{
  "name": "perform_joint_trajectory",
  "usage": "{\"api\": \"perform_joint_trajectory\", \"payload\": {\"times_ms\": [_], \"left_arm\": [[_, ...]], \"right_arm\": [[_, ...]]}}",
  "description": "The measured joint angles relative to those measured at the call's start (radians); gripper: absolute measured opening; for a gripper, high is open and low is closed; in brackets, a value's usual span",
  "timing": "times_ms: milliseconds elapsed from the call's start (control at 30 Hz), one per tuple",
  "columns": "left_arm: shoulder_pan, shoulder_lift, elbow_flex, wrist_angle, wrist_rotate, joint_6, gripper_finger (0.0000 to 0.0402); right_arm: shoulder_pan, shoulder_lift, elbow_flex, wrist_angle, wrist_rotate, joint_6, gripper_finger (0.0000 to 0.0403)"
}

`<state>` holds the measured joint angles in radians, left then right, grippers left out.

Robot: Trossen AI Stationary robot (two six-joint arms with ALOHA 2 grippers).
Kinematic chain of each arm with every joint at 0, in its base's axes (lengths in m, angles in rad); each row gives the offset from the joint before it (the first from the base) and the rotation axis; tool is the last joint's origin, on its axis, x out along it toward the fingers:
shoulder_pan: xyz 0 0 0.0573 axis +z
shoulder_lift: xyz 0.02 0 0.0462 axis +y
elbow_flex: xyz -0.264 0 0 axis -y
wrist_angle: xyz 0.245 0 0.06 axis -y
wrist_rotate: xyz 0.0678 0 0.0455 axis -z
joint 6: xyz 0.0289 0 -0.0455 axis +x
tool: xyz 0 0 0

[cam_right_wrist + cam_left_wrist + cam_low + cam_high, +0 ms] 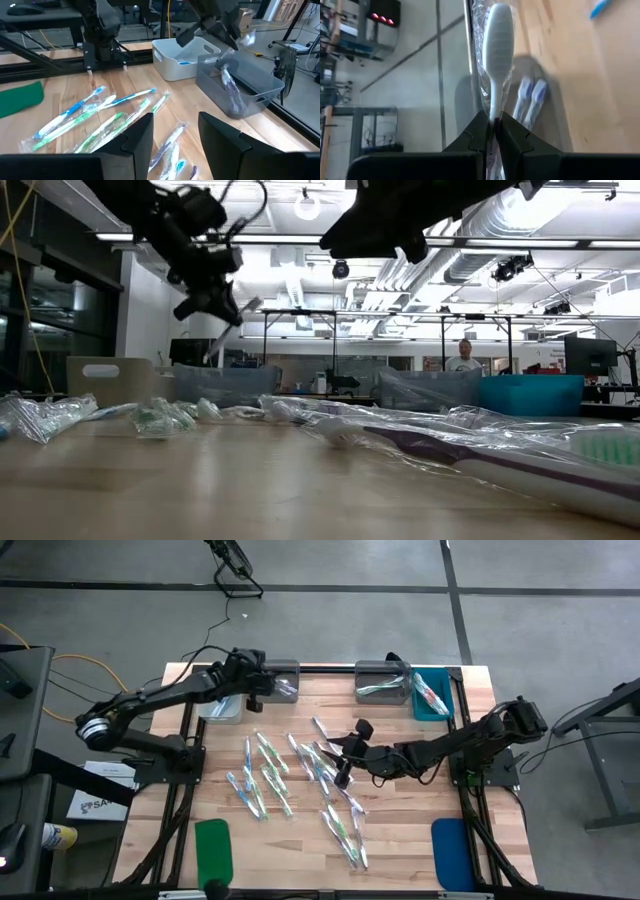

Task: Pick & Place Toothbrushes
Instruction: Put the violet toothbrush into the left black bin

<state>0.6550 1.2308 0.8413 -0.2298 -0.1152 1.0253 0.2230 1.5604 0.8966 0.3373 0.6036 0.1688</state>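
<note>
Hanging over the grey bin (285, 680) at the tabletop's far edge, a toothbrush (497, 47) is gripped by the left hand (268, 683), likely for release; right hand (175, 137) is partly open above the scattered brushes (300, 780).

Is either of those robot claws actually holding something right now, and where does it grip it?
The left gripper pinches a clear-wrapped white toothbrush by its handle. The right gripper is open and empty.

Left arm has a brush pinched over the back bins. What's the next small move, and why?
Probably open the left gripper to drop its toothbrush into the grey bin. It is shut on the handle, the head hangs over that bin, and two purple brushes already lie inside.
</note>
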Motion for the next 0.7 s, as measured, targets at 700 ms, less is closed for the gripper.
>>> {"api": "perform_joint_trajectory", "payload": {"times_ms": [700], "left_arm": [[0.038,0.248,0.065,-0.025,-0.116,0.131,0.0085]], "right_arm": [[0.000,0.000,0.000,-0.101,-0.001,-0.003,0.0149]]}}
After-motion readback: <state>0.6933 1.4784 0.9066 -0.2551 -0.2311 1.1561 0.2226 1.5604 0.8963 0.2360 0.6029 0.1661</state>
